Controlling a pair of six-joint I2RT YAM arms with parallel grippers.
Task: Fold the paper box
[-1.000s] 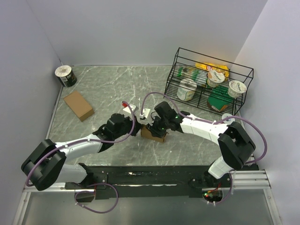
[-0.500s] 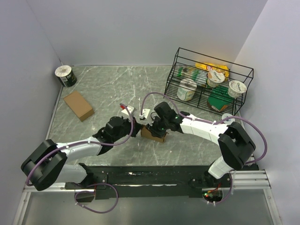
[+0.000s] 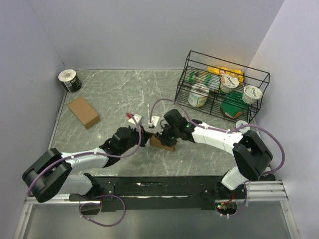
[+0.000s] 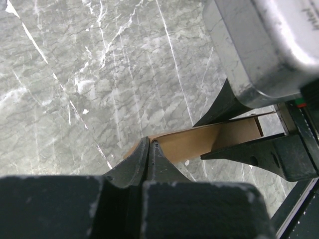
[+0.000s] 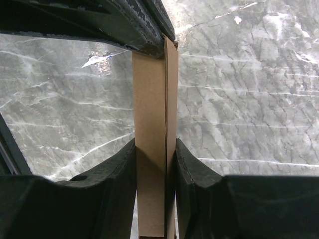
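Grey marbled bench [image 3: 114, 89] is filling the middle of the top view, walled in by pale panels. At its centre the paper box [image 3: 163, 142] is sitting, a small brown slab with its long axis running from left to slightly lower right in the frame.

The right wrist view is showing what the overhead cannot: the box is turning a narrow face to the camera, its length running straight up the picture. The right claw [image 5: 153, 149] is pinching it across that narrow width, one dark finger pressing each side. A seam is running down the cardboard.

The left wrist view is giving the other end. There the left claw [image 4: 149, 144] is pressed together with nothing between its tips, which are meeting right at the box's near corner. I cannot tell whether they are touching the cardboard. The box is stretching away to the right of the frame.

From above, both arms are reaching low from the bottom corners and converging on the box. The left arm is lying nearly flat and the right is bending in from the lower right. Another brown box [image 3: 83, 112] is lying well apart at the left.
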